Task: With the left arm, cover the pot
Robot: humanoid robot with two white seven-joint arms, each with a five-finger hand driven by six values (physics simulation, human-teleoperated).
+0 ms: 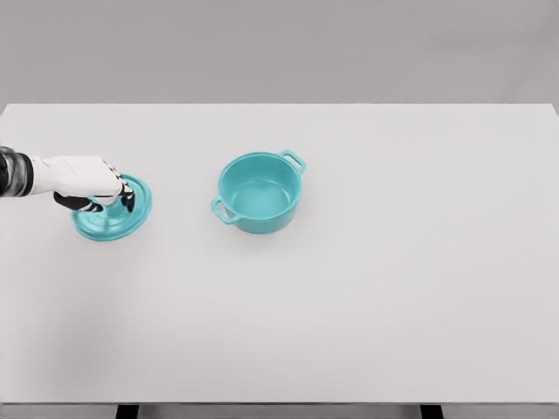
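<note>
Fingers point(122, 199) of our left hand point(87, 182) are curled downward over the top of the teal lid point(112, 218), their dark tips pressed in around its middle where the knob would be; we cannot see the knob itself beneath the hand, so whether the grip has fully closed on it is hard to tell, though the fingers do look wrapped about it. Our white forearm comes in from the left edge of the view, level with the hand.

We see the lid lying flat on the white worktop point(367, 297), at the left side, its round rim showing below and to the right of our hand. It is not on the pot.

We find the pot point(258, 194) well apart from the lid, to its right and near the middle of the worktop. It is the same teal colour, round and upright, with two small loop handles (one at the upper right of its rim, one at the lower left). Its mouth is uncovered, and looking down into it we see only its smooth teal floor and inner wall, with nothing inside.

Our right arm does not show in this view.
</note>
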